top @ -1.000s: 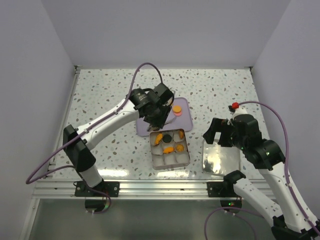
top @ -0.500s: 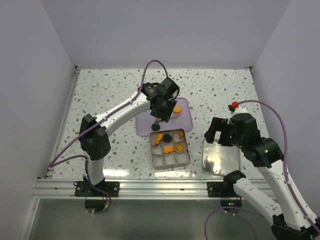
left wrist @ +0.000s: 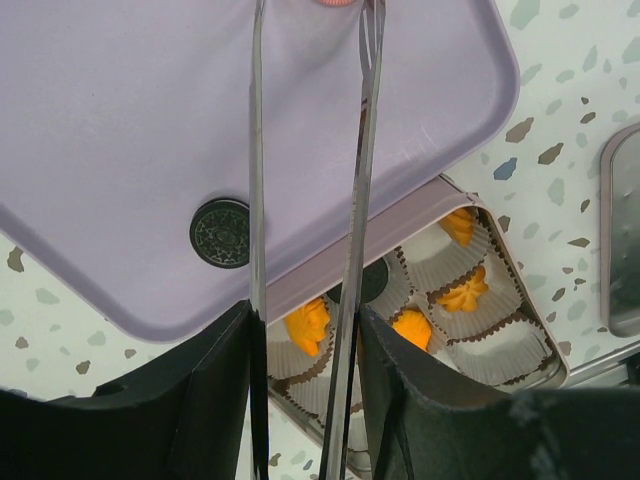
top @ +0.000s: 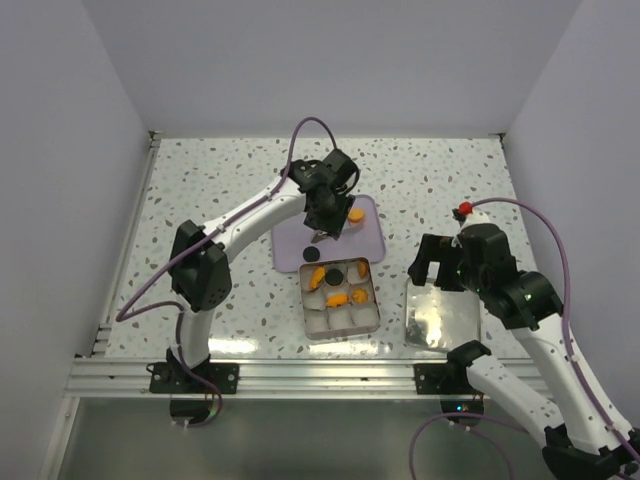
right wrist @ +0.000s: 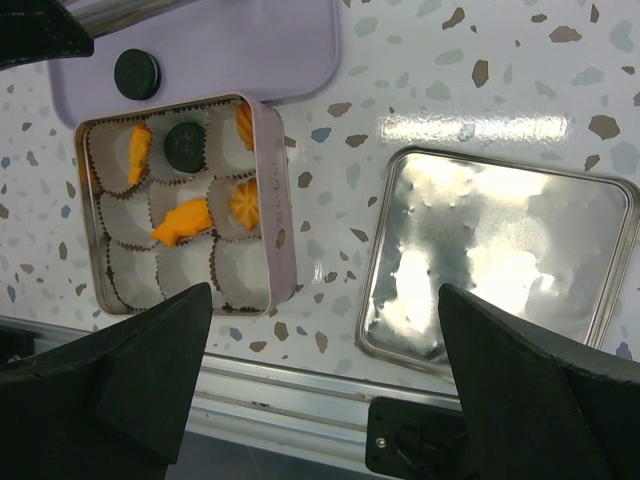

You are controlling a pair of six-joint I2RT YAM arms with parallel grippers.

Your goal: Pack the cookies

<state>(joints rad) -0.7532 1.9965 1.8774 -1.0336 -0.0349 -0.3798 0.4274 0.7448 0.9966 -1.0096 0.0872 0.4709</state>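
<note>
My left gripper (top: 326, 222) hovers over the purple tray (top: 287, 247), shut on a pair of metal tongs (left wrist: 257, 150) whose arms stand apart. Their tips run off the top edge of the left wrist view, where a pinkish bit shows between them. A black cookie (left wrist: 220, 233) lies on the tray left of the tongs, and an orange cookie (top: 355, 214) lies farther back. The square tin (top: 308, 318) of white paper cups holds several orange cookies (right wrist: 186, 220) and a black one (right wrist: 184, 146). My right gripper (top: 436, 268) hangs open and holds nothing between tin and lid.
The shiny silver lid (top: 442, 316) lies flat on the speckled table to the right of the tin, under my right arm. The metal rail (top: 300, 375) runs along the near edge. White walls close the sides and the back.
My left gripper has moved back from the tin's far edge to over the tray, and the black cookie on the tray now shows. The right arm has barely shifted.
</note>
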